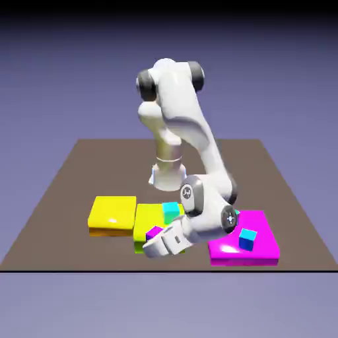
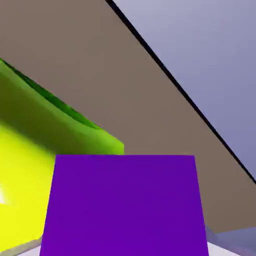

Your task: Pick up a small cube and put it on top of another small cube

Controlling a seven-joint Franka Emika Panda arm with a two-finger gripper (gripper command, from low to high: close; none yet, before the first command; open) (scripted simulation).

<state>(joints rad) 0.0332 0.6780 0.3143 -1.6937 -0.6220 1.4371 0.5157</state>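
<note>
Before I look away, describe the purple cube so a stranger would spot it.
Find the yellow-green slab, the middle of three slabs. At its front, the gripper has closed on a small cube. It's purple; the other small cubes are cyan or blue.

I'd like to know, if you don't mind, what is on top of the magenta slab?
A small blue cube sits on the magenta slab. Behind it a bit of teal shows; the arm hides the rest of that.

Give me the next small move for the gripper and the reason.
Probably lift straight up a little: the purple cube fills the space between the gripper's fingertips, seemingly gripped, and sits low by the yellow-green slab.
</note>
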